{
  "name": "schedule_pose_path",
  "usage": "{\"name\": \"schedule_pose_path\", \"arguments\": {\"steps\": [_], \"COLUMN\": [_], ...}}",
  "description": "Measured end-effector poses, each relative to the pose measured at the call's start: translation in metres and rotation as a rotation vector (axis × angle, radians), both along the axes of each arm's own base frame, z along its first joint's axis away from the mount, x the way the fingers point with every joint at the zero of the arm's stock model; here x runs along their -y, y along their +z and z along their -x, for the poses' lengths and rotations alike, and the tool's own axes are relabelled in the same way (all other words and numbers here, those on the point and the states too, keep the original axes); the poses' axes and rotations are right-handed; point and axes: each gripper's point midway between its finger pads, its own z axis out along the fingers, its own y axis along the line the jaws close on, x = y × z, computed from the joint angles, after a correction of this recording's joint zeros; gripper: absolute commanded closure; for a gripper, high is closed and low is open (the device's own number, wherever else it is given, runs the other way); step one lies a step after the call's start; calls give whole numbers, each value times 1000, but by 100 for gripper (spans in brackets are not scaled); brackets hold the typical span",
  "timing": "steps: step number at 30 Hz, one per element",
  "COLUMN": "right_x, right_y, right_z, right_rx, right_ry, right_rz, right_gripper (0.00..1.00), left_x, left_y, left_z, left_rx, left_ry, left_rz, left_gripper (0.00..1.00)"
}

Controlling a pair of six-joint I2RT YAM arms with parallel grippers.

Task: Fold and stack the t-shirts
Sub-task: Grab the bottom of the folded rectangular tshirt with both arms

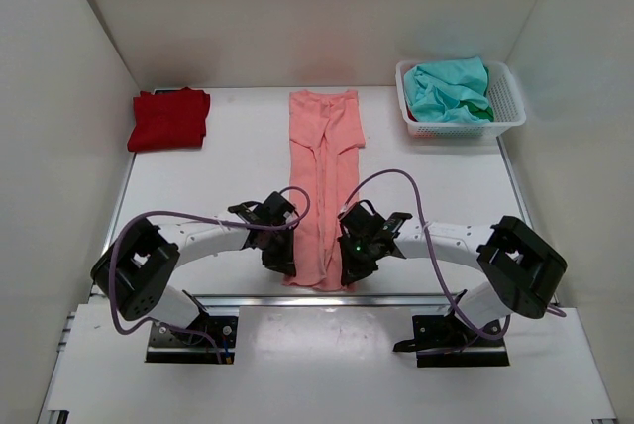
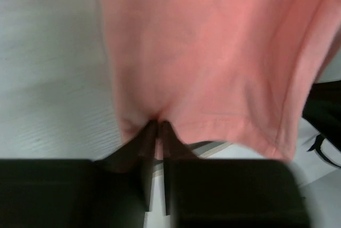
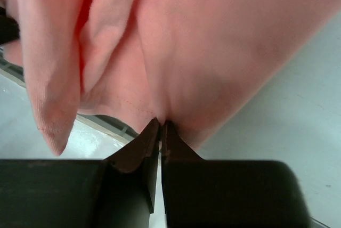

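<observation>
The salmon-pink t-shirt (image 1: 322, 171) lies on the table (image 1: 218, 181) as a long narrow strip, folded lengthwise, running from the middle of the far edge to the near edge. The left gripper (image 2: 159, 122) has its jaws pinched tight on the strip's near hem at the left corner, with cloth bunched between the tips. The right gripper (image 3: 160, 121) is clamped the same way on the near right corner. A folded red t-shirt (image 1: 169, 119) sits at the far left corner. A crumpled teal t-shirt (image 1: 448, 87) fills the white basket (image 1: 511, 99) at the far right corner.
</observation>
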Motion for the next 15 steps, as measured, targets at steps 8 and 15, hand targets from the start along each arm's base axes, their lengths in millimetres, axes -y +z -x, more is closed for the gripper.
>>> {"name": "schedule_pose_path", "arguments": {"steps": [8, 15], "right_x": [6, 19], "right_y": [-1, 0], "right_z": [-5, -8], "right_rx": [9, 26], "right_ry": [-14, -26], "right_rz": [13, 38], "right_gripper": [100, 100], "left_x": [-11, -21], "left_y": [-2, -3], "left_z": [-1, 5], "left_rx": [-6, -8], "left_ry": [10, 3], "left_rz": [-17, -30], "left_gripper": [100, 100]}}
